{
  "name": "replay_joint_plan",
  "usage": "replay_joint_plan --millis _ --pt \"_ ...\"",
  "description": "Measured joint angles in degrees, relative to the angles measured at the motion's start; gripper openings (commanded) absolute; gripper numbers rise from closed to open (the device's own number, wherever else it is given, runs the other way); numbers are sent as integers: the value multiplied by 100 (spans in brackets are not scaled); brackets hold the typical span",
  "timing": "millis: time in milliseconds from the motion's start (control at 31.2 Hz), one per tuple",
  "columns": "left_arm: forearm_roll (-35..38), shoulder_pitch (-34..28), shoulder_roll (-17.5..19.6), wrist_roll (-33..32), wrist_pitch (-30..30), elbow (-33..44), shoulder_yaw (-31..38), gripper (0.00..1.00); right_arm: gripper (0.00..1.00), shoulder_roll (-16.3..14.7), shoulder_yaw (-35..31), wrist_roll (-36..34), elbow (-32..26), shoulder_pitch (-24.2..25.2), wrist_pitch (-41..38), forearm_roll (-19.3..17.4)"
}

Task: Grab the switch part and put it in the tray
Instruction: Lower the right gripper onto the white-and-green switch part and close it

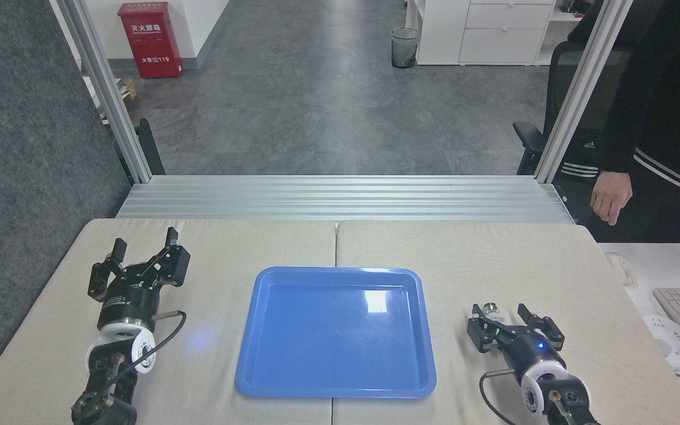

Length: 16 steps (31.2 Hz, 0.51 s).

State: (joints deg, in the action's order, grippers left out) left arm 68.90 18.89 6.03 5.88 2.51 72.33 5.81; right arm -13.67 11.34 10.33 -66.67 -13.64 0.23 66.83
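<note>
You see the switch part (pixel 493 311) at the tray's (pixel 340 391) three o'clock on the table (pixel 434 248): dark metal-ringed end, a green sliver, mostly hidden between your right gripper's (pixel 500 320) spread fingers. Left gripper (pixel 144 247) rests released.
</note>
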Motion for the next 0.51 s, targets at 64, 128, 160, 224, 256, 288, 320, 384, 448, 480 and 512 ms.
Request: replay_joint_plan --millis 64,128,160,224,256,288,320,384,448,480,512 --pt "-1 0 -1 1 0 0 0 100 88 8 43 15 18 13 0 0" --pt "-2 0 -1 1 0 0 0 100 85 14 85 26 40 23 0 0" --pt "-3 0 -2 1 0 0 0 100 83 16 101 29 51 27 0 0" --pt "-4 0 -4 1 0 0 0 100 80 22 136 39 73 36 0 0" --pt "-4 0 -5 1 0 0 0 100 79 26 151 41 82 38 0 0" --pt "-5 0 -6 1 0 0 0 100 77 28 168 42 92 40 0 0" --pt "-5 0 -6 1 0 0 0 100 73 29 185 48 98 43 0 0" --pt "-5 0 -8 1 0 0 0 100 62 32 219 59 115 47 0 0" --pt "-5 0 -9 2 0 0 0 100 52 33 250 64 128 50 0 0" --pt "-5 0 -10 2 0 0 -1 100 47 33 263 67 137 52 0 1" --pt "-6 0 -11 2 0 0 -1 100 44 33 275 70 140 53 0 1"
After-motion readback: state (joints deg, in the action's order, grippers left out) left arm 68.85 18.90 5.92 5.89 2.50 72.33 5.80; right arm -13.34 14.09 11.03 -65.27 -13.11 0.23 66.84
